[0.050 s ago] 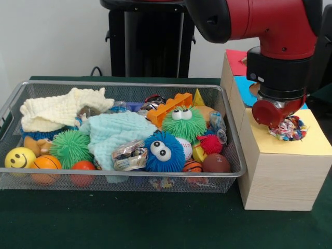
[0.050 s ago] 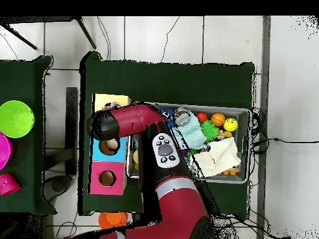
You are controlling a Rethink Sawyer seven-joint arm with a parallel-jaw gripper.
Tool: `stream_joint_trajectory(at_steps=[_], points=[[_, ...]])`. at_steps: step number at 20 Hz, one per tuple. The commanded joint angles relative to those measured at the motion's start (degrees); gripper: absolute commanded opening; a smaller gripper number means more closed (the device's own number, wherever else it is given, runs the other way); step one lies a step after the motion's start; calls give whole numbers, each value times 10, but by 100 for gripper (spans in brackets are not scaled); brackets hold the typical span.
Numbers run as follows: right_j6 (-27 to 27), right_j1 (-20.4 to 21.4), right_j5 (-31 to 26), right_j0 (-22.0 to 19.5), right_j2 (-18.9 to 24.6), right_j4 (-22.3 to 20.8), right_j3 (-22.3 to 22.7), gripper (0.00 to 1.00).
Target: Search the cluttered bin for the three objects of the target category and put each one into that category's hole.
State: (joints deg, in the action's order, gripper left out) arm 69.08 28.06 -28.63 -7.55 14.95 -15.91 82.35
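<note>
The Sawyer arm's hand hangs low over the yellow panel of the wooden sorting box, its red end piece right above a multicoloured rag ball that sits in that panel's hole. Whether the hand is clenched on the ball or has let go cannot be told, since the red housing hides its tips. Seen from the front, the box stands on the green bench just beside the wire mesh bin, touching or nearly touching the bin's right wall.

In the overhead view the arm's red elbow covers the boundary between the yellow panel and the box's blue panel; a round hole shows in the blue panel and another in the pink panel next along.

Inside the bin, a blue googly-eyed fuzzy ball sits against the front wall, with a green googly-eyed fuzzy ball behind it. A pale teal cloth lies mid-bin and a cream cloth in the far left corner. A yellow smiley ball, a mini basketball and a green spiky ball crowd the front left corner, and an orange plastic block leans near the back wall.
</note>
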Motion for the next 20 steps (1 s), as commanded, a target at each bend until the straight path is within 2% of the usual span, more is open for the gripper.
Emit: stream_joint_trajectory(at_steps=[1, 7, 15, 20], points=[[29, 3, -55, -10, -17, -35, 92, 0], [28, 25, -49, -14, -10, -31, 108, 0], [54, 38, 24, -21, -2, -35, 127, 0], [49, 37, 17, -19, -5, -35, 127, 0]])
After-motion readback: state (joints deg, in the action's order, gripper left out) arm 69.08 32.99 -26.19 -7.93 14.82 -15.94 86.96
